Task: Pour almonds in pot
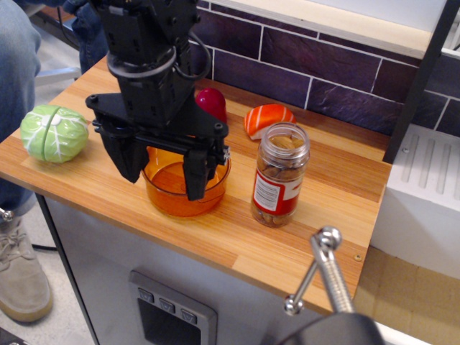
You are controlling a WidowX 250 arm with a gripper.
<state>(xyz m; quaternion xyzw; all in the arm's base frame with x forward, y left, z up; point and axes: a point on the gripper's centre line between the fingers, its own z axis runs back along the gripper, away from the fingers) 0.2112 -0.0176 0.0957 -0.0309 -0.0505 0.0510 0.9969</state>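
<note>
1. We are seeing the clear cylindrical plastic jar of brown almonds (pixel 279 175) standing upright, lidless, right of the translucent orange pot (pixel 186 187); likely light, rigid, slick, best gripped mid-label.
2. Our black gripper (pixel 164 162) is hanging wide and empty over the pot.
3. The wooden countertop (pixel 330 208) is meeting a purple tiled wall (pixel 302 61).

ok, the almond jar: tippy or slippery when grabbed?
Probably somewhat tippy: the jar is tall and narrow and stands upright on the wood counter. The clear plastic looks smooth, so it may slip. It has no lid on, so the almonds could spill if it tilts.
</note>
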